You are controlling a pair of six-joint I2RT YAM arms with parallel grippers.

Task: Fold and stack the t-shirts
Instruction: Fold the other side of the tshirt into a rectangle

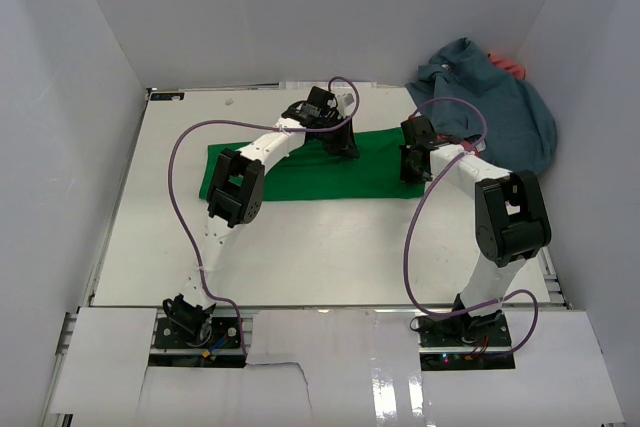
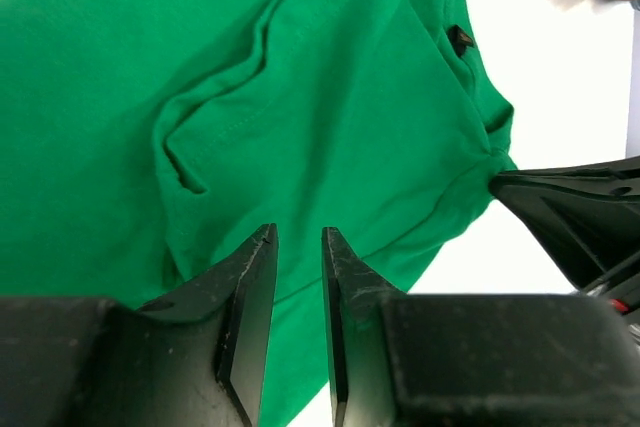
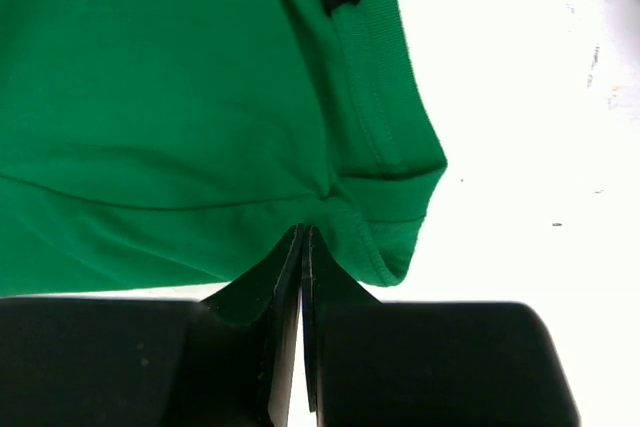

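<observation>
The green t-shirt (image 1: 300, 175) is spread flat on the white table (image 1: 300, 257), its right-end hem pinched by the closed right gripper (image 3: 302, 234). The left gripper (image 2: 298, 237) is held tip-down over the shirt's far edge, jaws slightly parted, nothing clamped. Both arms are reached forward.

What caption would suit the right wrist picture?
Right gripper shut on the edge of the green t-shirt, white table beneath.

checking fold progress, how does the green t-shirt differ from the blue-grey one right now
The green t-shirt lies flat in a long strip in the middle; the blue-grey t-shirt sits crumpled at the far right corner. The right gripper pinches the green t-shirt's edge; nothing touches the blue-grey t-shirt. Both are plain-coloured cloth.
</observation>
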